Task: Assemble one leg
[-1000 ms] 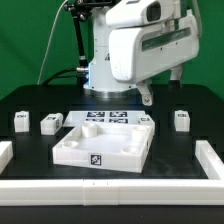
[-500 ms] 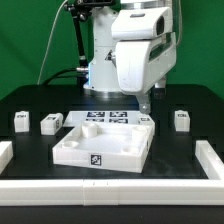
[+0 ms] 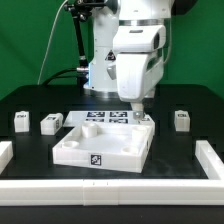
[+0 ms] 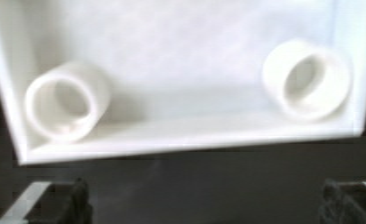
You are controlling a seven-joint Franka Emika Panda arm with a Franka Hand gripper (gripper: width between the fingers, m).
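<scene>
Three small white legs with marker tags stand on the black table in the exterior view: two at the left and one at the right. A fourth leg shows partly behind my gripper. The large white tabletop lies in the middle. My gripper hangs just above the tabletop's far right corner. In the wrist view the gripper is open and empty. Its dark fingertips stand wide apart over the table beside the tabletop's edge, where two round corner sockets show.
The marker board lies behind the tabletop. Low white rails border the table at the front, the left and the right. The arm's white base stands at the back.
My arm has swung toward the exterior view's left and come down to just over the tabletop's far right corner. The parts have not moved.
</scene>
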